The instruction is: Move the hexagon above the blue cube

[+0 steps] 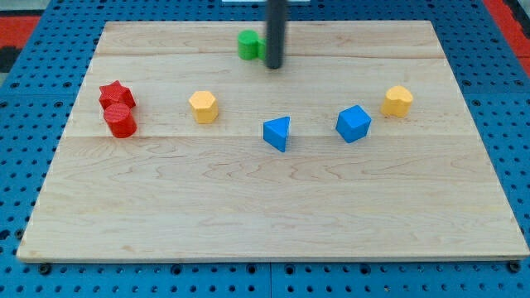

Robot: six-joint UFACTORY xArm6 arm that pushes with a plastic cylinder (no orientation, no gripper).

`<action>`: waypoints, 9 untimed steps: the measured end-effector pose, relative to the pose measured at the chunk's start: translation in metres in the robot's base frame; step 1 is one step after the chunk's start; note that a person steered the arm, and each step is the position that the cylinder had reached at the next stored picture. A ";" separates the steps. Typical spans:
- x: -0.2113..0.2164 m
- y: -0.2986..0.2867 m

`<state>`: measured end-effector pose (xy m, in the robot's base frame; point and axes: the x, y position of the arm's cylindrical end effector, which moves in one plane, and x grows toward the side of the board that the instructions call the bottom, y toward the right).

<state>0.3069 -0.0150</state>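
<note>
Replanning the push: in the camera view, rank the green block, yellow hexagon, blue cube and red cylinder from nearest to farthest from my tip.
From my tip:
1. Green block, touching on its left.
2. Yellow hexagon, lower left.
3. Blue cube, lower right.
4. Red cylinder, far left.

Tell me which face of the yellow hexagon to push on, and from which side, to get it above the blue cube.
Set my tip against the left face of the yellow hexagon and push toward the view's right and slightly up. The blue cube lies far to its right, and the spot above the cube looks open. My tip now sits beside the green block.
</note>
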 end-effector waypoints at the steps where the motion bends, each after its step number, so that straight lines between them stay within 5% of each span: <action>1: 0.050 -0.011; 2: 0.020 -0.082; 4: 0.113 -0.113; 5: 0.103 -0.047; 7: 0.040 -0.099; 8: 0.062 -0.010; 9: 0.053 0.007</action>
<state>0.3594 -0.0081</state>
